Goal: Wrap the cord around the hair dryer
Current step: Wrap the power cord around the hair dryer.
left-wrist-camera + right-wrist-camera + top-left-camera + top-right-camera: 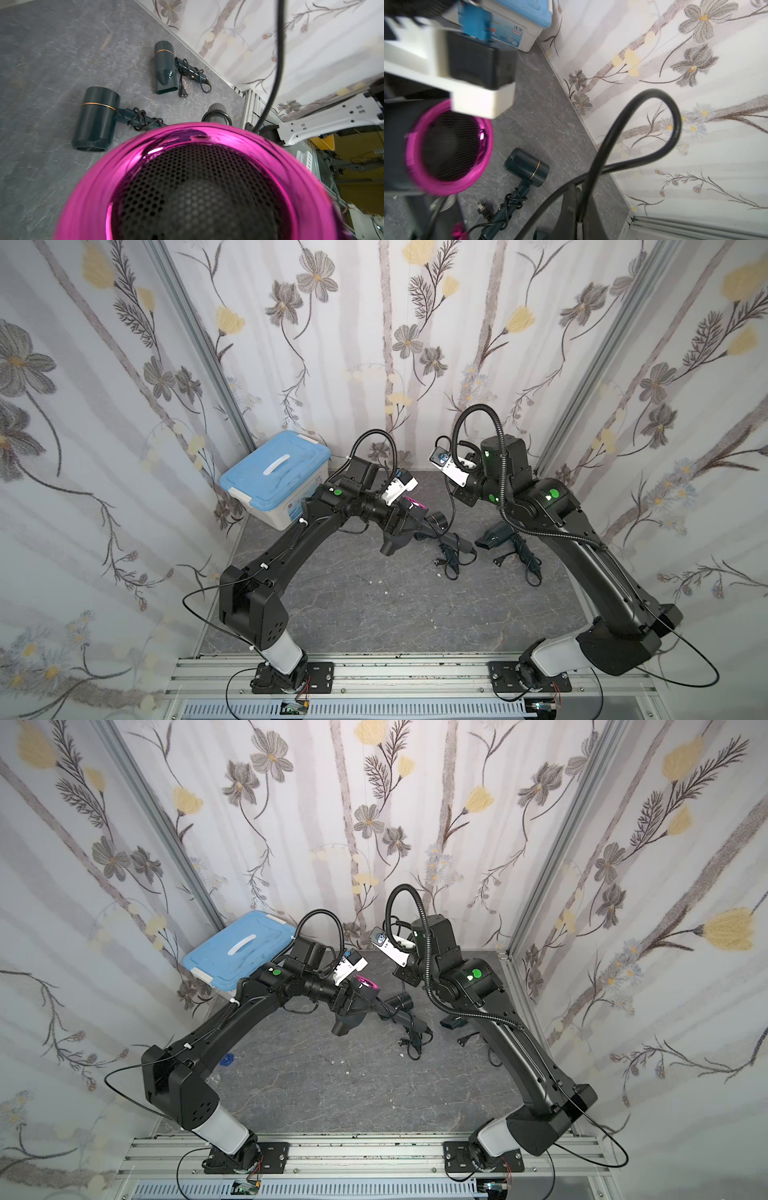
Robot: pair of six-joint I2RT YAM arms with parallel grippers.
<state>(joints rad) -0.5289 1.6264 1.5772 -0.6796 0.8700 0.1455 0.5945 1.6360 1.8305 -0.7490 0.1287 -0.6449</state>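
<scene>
Right of the blue-lidded white plastic box (274,479), the left hand (397,519) is clamped on the black hair dryer with a magenta metallic rear ring (199,187), held above the grey marbled counter (374,605) with its nozzle tilted down and forward. Past it, 2 dark green hair dryers (95,118) lie with their cords wrapped. Further right, the right hand (578,193) is closed on the thick black cord (671,116), so that arm looks best placed to loop it.

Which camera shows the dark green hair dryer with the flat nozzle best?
The left wrist view: the flat-nozzled dryer lies whole there, cord wound round its handle, plug beside it. In both top views the right arm hides part of the dryer. The right wrist view does not clearly show it.
</scene>
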